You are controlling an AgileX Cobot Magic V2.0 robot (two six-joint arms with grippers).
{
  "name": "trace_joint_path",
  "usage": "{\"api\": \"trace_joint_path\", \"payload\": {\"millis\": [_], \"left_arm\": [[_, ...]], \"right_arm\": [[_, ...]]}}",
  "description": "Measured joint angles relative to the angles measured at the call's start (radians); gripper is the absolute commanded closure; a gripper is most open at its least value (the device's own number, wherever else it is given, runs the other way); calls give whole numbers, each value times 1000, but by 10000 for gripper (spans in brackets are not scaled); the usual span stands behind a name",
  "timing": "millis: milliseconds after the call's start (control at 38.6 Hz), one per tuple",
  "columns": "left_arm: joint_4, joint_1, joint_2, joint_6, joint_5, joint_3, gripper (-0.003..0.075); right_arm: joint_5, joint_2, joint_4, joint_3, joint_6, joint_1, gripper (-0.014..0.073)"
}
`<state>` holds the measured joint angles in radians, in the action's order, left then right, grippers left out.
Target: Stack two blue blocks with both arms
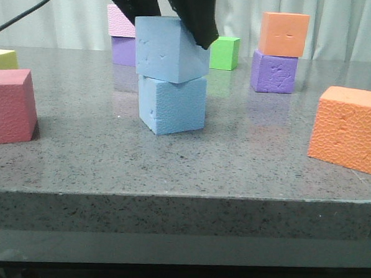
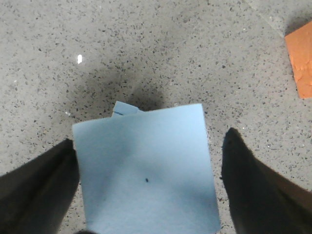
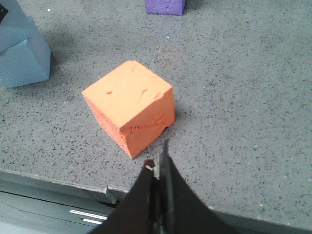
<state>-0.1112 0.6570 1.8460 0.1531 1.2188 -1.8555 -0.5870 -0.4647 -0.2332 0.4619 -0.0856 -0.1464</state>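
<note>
The two blue blocks are stacked mid-table. The smoother, dented top block (image 1: 171,50) sits slightly twisted on the pebbled bottom block (image 1: 173,106). My left gripper (image 1: 176,27) is open over the top block, with a black finger down each side. In the left wrist view the top block (image 2: 146,170) fills the space between the fingers of the gripper (image 2: 150,138). There is a gap at one finger, and a corner of the bottom block (image 2: 126,108) peeks out. My right gripper (image 3: 157,158) is shut and empty above the table's front edge. The stack (image 3: 22,53) is far from it.
A large orange cube (image 1: 351,129) stands front right, just ahead of my right gripper (image 3: 129,105). A red cube (image 1: 10,105) and a yellow one (image 1: 3,58) are at the left. At the back stand pink on purple (image 1: 120,20), a green cube (image 1: 225,52) and orange on purple (image 1: 283,33).
</note>
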Motion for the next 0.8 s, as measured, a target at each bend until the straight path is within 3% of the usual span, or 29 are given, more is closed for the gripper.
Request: {"api": "trace_joint_path", "payload": {"millis": [544, 647, 802], "left_arm": [[25, 0, 0, -24, 37, -192, 149], [25, 0, 0, -24, 37, -221, 258], [25, 0, -6, -24, 41, -225, 566]], "right_arm": [[0, 0, 0, 0, 0, 0, 664], [0, 0, 0, 0, 0, 0, 664], [0, 0, 0, 0, 0, 0, 664]]}}
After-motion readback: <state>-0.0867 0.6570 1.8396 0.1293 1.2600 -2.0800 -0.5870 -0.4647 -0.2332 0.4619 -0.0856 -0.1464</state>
